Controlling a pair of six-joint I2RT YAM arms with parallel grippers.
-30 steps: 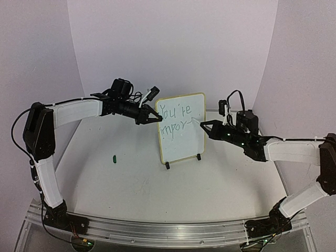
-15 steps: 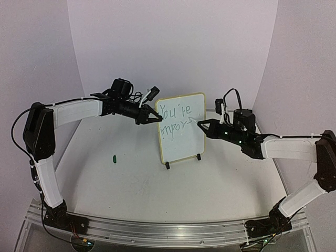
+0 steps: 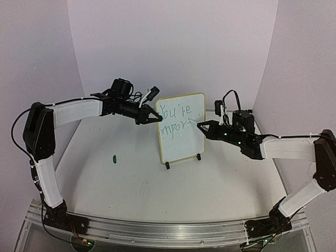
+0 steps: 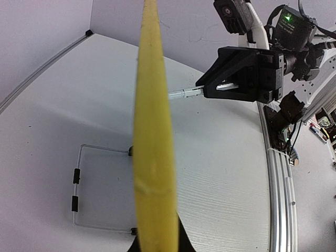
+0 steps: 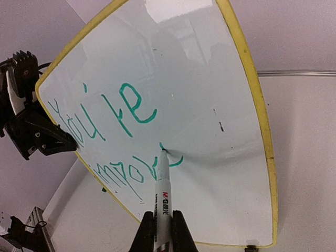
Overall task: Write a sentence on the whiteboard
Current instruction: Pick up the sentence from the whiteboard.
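Right end effector [image 3: 202,125] moved left along line two; one more stroke after "impor". It's clamped on the marker [image 5: 161,190], tip touching the whiteboard [image 3: 181,147]. Left end effector [image 3: 157,118] pinches the board's left edge, holding it upright on the surface [image 3: 131,181]. Keep pressure light and strokes short, and save room for the rest of the sentence [image 5: 139,107].
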